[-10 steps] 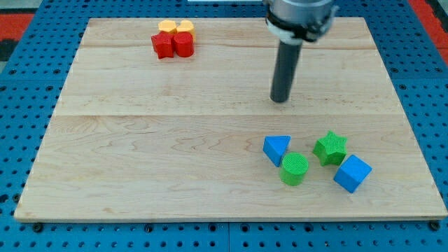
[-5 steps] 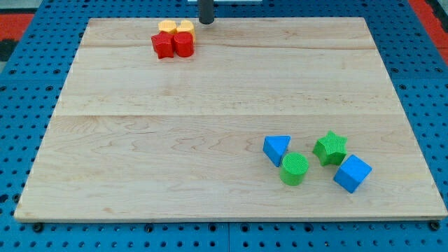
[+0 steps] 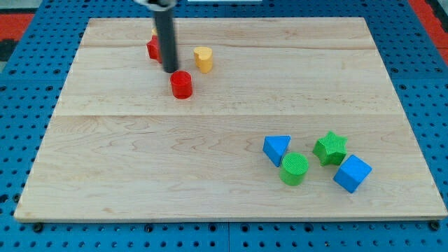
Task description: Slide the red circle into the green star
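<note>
The red circle lies in the upper left part of the wooden board. My tip stands just above and left of it, very close or touching. The green star sits at the lower right, far from the red circle, among other blocks.
A yellow heart-like block lies right of the rod. A second red block is partly hidden behind the rod. Near the green star are a blue triangle, a green circle and a blue cube.
The rod swung from the board's middle right to the top edge, then down through the red and yellow cluster. The red circle slid down and right; a yellow block moved right.
</note>
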